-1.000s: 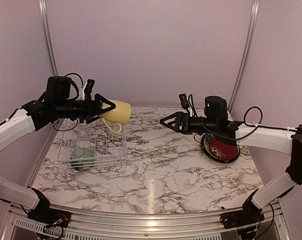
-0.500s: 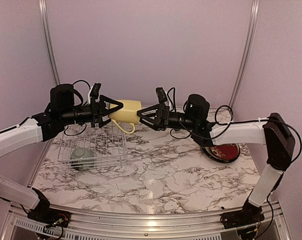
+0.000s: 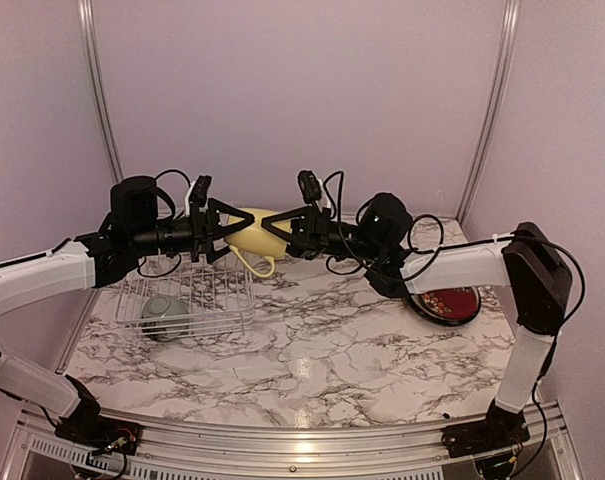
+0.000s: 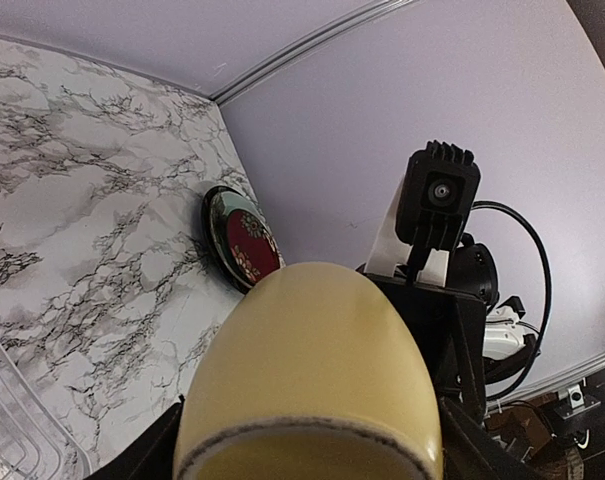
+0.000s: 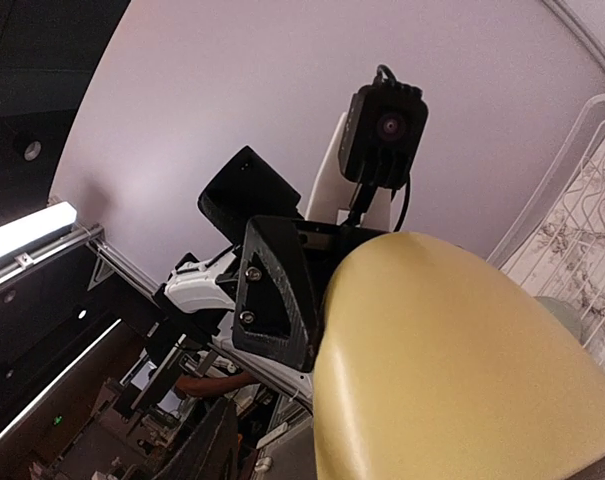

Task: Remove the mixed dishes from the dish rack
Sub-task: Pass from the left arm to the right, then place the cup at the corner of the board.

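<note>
The pale yellow mug (image 3: 244, 228) hangs on its side in mid-air above the rack's far right corner, handle down. My left gripper (image 3: 234, 230) is shut on its rim end, and the mug (image 4: 312, 370) fills the lower middle of the left wrist view. My right gripper (image 3: 274, 230) has closed in on the mug's base end from the right. In the right wrist view the mug (image 5: 462, 370) sits to the right, and one of my fingers (image 5: 207, 445) shows at the lower left. The white wire dish rack (image 3: 197, 290) holds a pale-green bowl (image 3: 164, 312) in its near left corner.
A dark-rimmed plate with a red patterned centre (image 3: 452, 303) lies on the marble table at the right, also seen as the red plate (image 4: 244, 245) in the left wrist view. Lilac walls with metal posts close in the back and sides.
My right arm swung left from above the red plate to the mug, and its jaws narrowed around the base end. My left arm carried the mug a little rightward.
</note>
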Robot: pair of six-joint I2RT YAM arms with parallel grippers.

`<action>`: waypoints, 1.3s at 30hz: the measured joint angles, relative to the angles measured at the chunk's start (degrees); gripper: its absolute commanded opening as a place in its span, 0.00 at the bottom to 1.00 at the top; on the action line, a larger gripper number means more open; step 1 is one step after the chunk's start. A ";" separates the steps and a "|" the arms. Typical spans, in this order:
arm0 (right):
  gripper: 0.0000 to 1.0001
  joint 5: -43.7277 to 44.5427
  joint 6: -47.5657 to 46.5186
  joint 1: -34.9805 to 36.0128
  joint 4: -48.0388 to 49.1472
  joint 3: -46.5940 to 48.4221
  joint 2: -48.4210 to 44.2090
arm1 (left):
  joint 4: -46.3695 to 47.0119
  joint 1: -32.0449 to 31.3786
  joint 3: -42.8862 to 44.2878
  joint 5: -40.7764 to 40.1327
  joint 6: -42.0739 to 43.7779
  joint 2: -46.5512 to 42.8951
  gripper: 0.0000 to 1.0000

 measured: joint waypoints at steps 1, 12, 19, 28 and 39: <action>0.30 -0.02 0.20 0.00 0.26 0.00 0.11 | 0.15 -0.04 -0.11 0.04 -0.07 0.00 0.22; 0.00 -1.40 1.97 0.07 4.76 0.11 0.74 | 3.37 -0.46 -0.57 2.56 -1.38 -0.28 0.26; 0.00 -1.14 1.68 -0.07 5.07 -1.46 0.42 | 1.64 -0.72 -0.57 2.54 -0.61 -0.28 0.70; 0.00 -1.75 -0.81 -5.42 -1.27 -12.15 -5.46 | -8.44 -0.31 0.20 -6.10 5.64 -3.65 0.99; 0.00 17.70 -33.14 -10.21 -53.42 -10.14 -17.79 | -25.09 -0.20 4.66 -19.69 14.32 -7.43 0.99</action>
